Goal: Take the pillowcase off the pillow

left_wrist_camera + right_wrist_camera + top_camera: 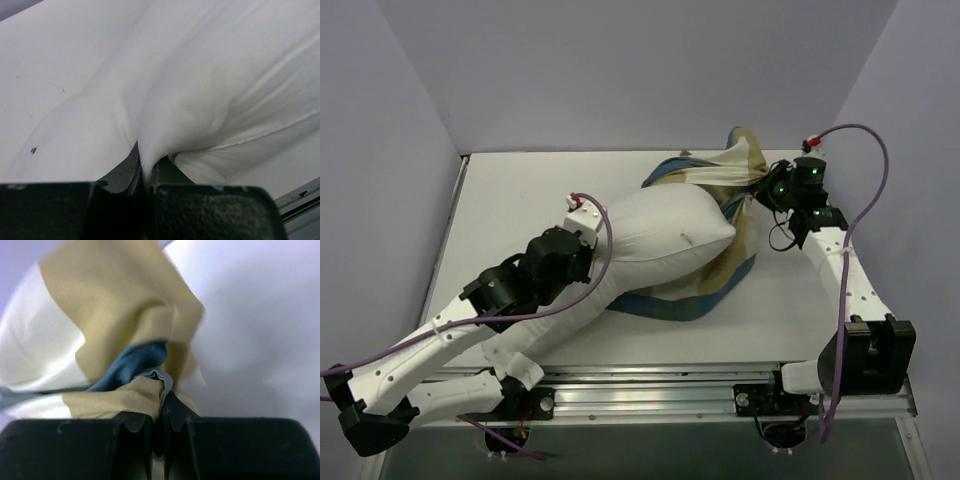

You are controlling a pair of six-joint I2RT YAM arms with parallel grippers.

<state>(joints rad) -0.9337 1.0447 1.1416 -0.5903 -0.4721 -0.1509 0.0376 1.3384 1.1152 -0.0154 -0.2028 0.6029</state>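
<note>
The plain white pillow [660,240] lies mid-table, mostly out of its cover. The pillowcase [720,185], blue, tan and white, is bunched at the pillow's right end and trails under it as a blue-edged strip [690,300]. My left gripper [582,225] is shut on the pillow's middle; in the left wrist view white fabric [190,100] is pinched between the jaws of the gripper [147,172]. My right gripper [760,190] is shut on the pillowcase's gathered end; the right wrist view shows tan and blue cloth [130,360] clamped in the gripper [161,407].
The white table [520,190] has purple walls on three sides. A metal rail [660,385] runs along the near edge. Purple cables loop from both arms.
</note>
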